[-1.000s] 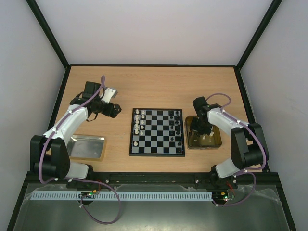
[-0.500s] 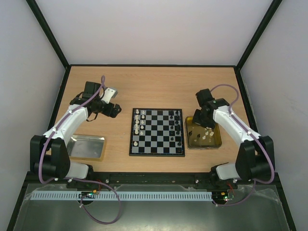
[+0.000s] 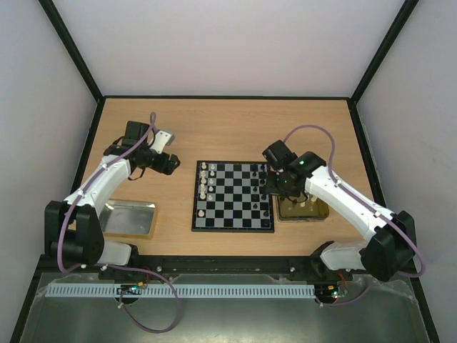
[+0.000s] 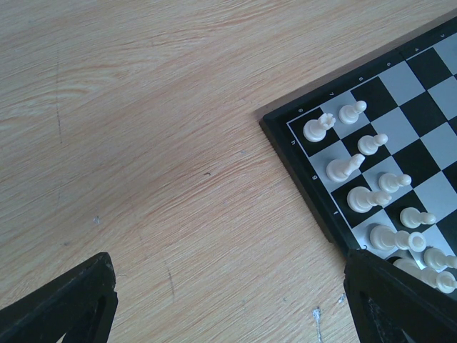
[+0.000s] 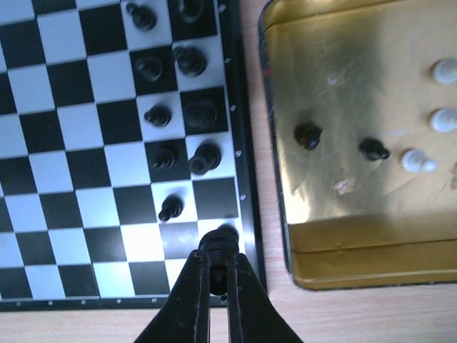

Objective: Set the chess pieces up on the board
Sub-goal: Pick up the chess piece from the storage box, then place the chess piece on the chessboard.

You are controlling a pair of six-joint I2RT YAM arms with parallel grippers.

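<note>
Midway across the wood-grain surface (image 4: 143, 143), the right hand (image 5: 218, 259) pinches a glossy black piece (image 5: 223, 238) at the checkered board (image 5: 68, 146)'s right edge, beside a gold tray (image 5: 343, 107); the left hand (image 3: 170, 163) gapes open near white pieces (image 4: 357, 164).

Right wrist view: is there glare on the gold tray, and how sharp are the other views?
Right wrist view: yes, the gold tray shines with pale smears, and a darker band crosses its lower end. Left wrist view: wood grain and white pieces are crisp; the fingers are dark and soft. Top view: evenly lit; the silver tray gleams.
</note>
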